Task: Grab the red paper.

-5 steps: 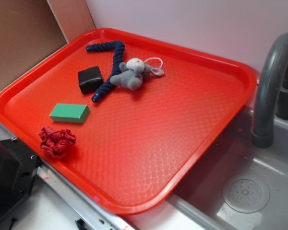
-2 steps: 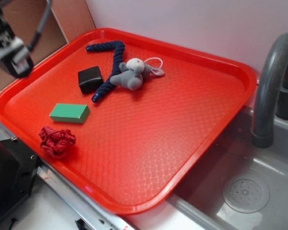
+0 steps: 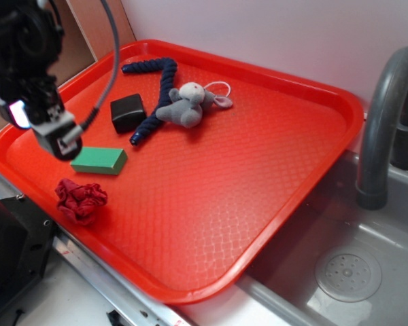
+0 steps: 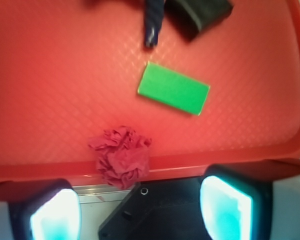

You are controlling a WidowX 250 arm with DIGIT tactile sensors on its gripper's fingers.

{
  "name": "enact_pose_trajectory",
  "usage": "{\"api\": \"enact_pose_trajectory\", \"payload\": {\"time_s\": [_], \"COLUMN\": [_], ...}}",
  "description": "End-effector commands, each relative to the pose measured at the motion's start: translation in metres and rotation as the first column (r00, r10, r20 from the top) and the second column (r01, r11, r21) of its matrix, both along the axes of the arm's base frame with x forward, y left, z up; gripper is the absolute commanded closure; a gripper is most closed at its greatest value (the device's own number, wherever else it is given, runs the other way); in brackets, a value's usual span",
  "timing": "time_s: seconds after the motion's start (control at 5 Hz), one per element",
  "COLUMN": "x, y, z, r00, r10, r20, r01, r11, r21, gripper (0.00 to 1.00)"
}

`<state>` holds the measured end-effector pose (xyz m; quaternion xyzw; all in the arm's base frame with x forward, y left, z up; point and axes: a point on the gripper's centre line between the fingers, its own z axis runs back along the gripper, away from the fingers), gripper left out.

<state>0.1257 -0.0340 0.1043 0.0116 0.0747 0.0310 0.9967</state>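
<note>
The red paper (image 3: 80, 199) (image 4: 122, 155) is a dark crimson crumpled wad lying on the near left rim of the big red tray (image 3: 211, 183). A green block (image 3: 98, 160) (image 4: 173, 94) lies just beyond it. My gripper (image 3: 60, 139) (image 4: 140, 212) hangs above the tray's left side, over the green block's left end and higher than the paper. Its jaws stand wide open with nothing between them; in the wrist view the paper sits just ahead of the gap, slightly left of its middle.
A black cube (image 3: 128, 112), a dark blue rope (image 3: 158, 95) and a grey plush mouse (image 3: 188, 103) lie at the tray's far left. A grey sink (image 3: 340, 265) with a curved faucet (image 3: 384, 115) is on the right. A black mount (image 3: 13, 251) sits below the tray's near-left edge.
My gripper, partly in view at the upper left one second ago, has moved down and right to hang over the green block's left end. The objects on the tray have not moved.
</note>
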Motion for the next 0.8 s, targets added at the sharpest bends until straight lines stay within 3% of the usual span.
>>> {"api": "enact_pose_trajectory", "payload": {"time_s": [0.0, 0.2, 0.6], "x": [-0.006, -0.013, -0.011], "y": [0.004, 0.0, 0.002], "z": [-0.043, -0.059, -0.074], "r00": [0.995, 0.989, 0.987], "r10": [0.003, -0.033, -0.033], "r20": [-0.101, -0.145, -0.157], "r01": [-0.004, 0.031, 0.024], "r11": [1.0, 0.999, 0.998], "r21": [-0.013, -0.016, -0.056], "gripper": [0.0, 0.0, 0.0]}}
